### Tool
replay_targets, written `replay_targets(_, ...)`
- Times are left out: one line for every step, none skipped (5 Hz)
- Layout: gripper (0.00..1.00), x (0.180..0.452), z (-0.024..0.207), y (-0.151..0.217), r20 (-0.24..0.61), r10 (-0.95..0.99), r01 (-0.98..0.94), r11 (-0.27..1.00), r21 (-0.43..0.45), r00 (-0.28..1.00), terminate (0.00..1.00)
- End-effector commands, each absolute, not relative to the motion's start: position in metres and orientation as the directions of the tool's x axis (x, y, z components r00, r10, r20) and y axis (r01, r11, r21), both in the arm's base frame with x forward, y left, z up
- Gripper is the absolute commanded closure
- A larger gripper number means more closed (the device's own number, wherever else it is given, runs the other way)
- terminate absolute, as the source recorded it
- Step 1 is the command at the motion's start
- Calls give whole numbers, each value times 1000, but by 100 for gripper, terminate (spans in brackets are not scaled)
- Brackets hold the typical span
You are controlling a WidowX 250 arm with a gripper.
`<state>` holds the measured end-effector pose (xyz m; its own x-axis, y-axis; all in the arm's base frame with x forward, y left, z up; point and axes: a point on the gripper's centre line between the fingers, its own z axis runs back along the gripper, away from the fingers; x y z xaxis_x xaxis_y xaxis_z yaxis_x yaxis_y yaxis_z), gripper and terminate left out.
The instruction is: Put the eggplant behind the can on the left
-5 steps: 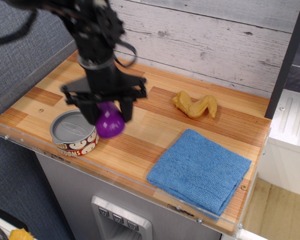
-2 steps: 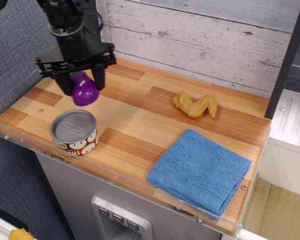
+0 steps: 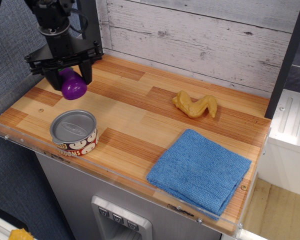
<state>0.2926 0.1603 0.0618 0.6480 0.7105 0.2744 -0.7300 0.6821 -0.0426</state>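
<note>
Observation.image shows the arm's fingers (image 3: 68,76) closed around the eggplant (image 3: 72,86), which now hangs low over the back left of the tabletop (image 3: 140,115), behind the can (image 3: 74,132). A second ago that purple toy was just beside the can's right edge; since then it has moved level toward the back left, so I'd say the carry is nearly done and only lowering and letting go remain. Whether it already touches the wood I cannot tell. The can keeps its silver lid on, so nothing shows inside. A yellow curved toy (image 3: 195,105) and a blue cloth (image 3: 200,170) lie well apart on the right.
</note>
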Motion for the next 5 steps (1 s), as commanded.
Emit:
replay_targets(100,305,47,180,279,713,-739,673,-19,643,0)
replay_targets(100,310,36,181,256,717,-736,677,-29,649,0)
replay_targets(100,312,28,183,262,715,-737,676,-21,648,0)
replay_targets(100,310,30,184,260,725,-744,667,-33,638,0)
replay_targets(0,308,32,187,257,715,-733,679,-35,650,0)
